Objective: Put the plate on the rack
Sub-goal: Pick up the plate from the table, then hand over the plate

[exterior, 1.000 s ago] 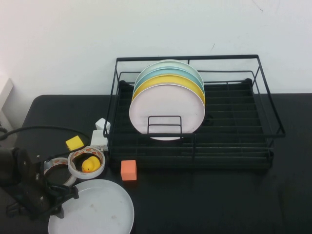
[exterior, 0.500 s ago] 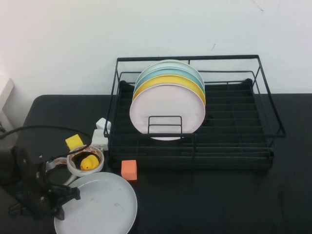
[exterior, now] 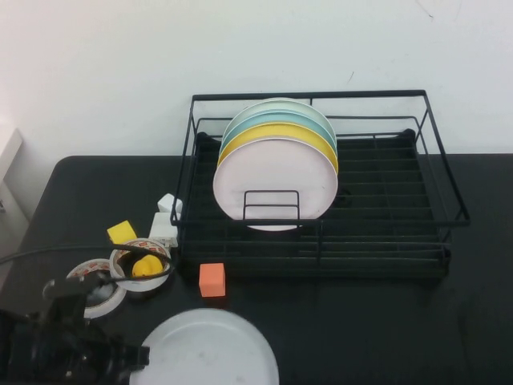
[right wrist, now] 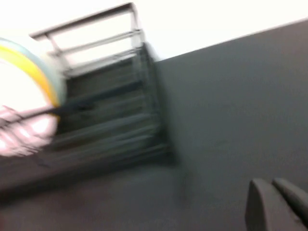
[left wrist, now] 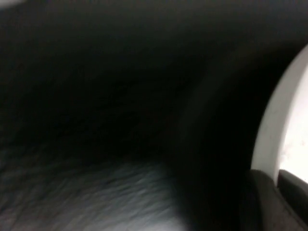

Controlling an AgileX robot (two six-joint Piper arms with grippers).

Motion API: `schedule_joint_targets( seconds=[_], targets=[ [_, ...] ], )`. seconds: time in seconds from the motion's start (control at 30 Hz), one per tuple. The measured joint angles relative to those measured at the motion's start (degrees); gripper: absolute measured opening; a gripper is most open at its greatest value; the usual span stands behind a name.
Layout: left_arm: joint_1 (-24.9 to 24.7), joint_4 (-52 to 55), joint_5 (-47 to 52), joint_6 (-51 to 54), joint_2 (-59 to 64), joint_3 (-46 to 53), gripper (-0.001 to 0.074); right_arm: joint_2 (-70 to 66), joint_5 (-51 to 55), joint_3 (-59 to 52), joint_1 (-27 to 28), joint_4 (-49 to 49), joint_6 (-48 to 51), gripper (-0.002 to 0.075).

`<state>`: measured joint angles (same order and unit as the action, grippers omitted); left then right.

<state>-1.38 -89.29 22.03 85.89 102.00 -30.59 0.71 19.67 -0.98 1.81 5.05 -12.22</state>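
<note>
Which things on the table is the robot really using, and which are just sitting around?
Used for the job:
the plate, gripped at its edge by the left gripper at the table's near left
the rack, where it must go
the right gripper, out over bare table, away from the rack

Just sitting around:
orange cube
yellow block
tape rolls
rubber duck

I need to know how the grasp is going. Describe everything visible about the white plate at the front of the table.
The plate is large, round, plain white with a smooth, glossy face, looking like ceramic or melamine. It sits at the table's front edge, in front of the rack, partly cut off by the high view. The left gripper is at its left rim; the left wrist view shows fingers closed on that rim. The right gripper is away, fingers together.
</note>
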Motion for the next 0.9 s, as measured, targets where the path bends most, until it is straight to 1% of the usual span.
schedule_joint_targets(
  seconds=[0.03,0.1,0.23,0.57,0.63,0.7,0.8,0.9],
  targets=[
    [0.0,-2.7,1.2,4.4,-1.3,0.6,0.0004,0.0,0.0,0.0,0.0,4.4,-0.3,-0.0002],
    [0.0,-6.3,3.2,9.5,-4.7,1.4,0.0004,0.0,-0.3,-0.4,0.0,12.6,-0.5,-0.0002],
    [0.0,-8.4,4.6,11.9,-11.1,1.9,0.0004,0.0,-1.8,-0.6,0.0,22.5,-0.6,-0.0002],
    [-0.5,-8.4,6.5,12.4,-27.6,2.5,0.0004,0.0,-6.6,-0.6,0.0,26.9,0.6,-0.0002],
    [-0.6,-8.3,7.2,12.4,-31.4,2.6,0.0004,0.0,-6.4,-0.6,0.0,27.6,5.6,-0.0002],
    [-0.6,-8.3,7.6,12.5,-35.2,2.6,0.0004,0.0,-3.1,0.5,0.0,28.9,12.7,-0.0002],
    [-0.6,-8.3,8.0,14.1,-40.0,2.6,0.0004,-1.1,3.6,5.9,0.0,33.5,22.8,-0.0002],
    [-0.6,-8.1,8.3,15.3,-43.3,2.6,0.0004,-7.1,7.2,12.0,0.0,37.8,31.3,-0.0002]
  ],
)
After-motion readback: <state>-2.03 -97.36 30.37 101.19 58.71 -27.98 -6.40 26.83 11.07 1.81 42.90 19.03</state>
